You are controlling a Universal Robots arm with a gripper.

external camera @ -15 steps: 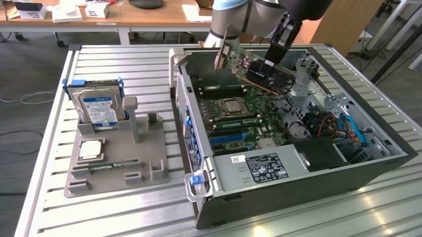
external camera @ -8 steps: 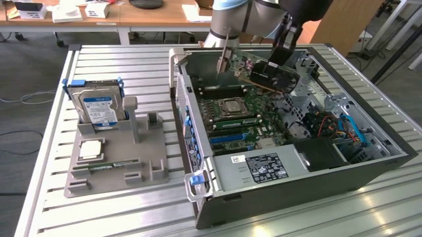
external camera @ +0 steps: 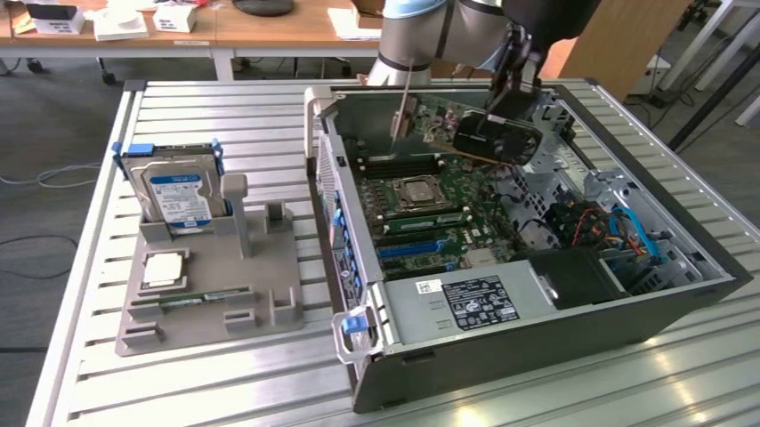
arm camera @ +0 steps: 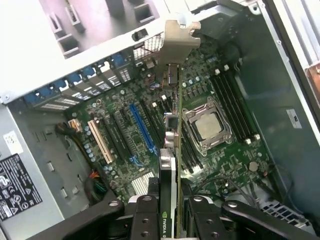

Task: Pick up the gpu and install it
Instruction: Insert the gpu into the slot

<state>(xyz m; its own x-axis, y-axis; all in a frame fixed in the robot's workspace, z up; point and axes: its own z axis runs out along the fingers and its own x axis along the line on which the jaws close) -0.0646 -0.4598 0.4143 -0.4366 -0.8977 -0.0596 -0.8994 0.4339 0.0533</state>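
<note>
The gpu is a dark card with a silvery bracket at one end. It hangs in the air over the back part of the open computer case. My gripper comes down from above and is shut on it. In the wrist view the gpu appears edge-on between my two black fingers, and its bracket points toward the case's rear wall. Below it lies the green motherboard with a blue slot a little to the side of the card's edge.
In the exterior view, a grey holder tray stands on the slatted table at the left. It carries a silver hard drive and a green memory stick. Inside the case are the processor socket, the power supply and loose cables.
</note>
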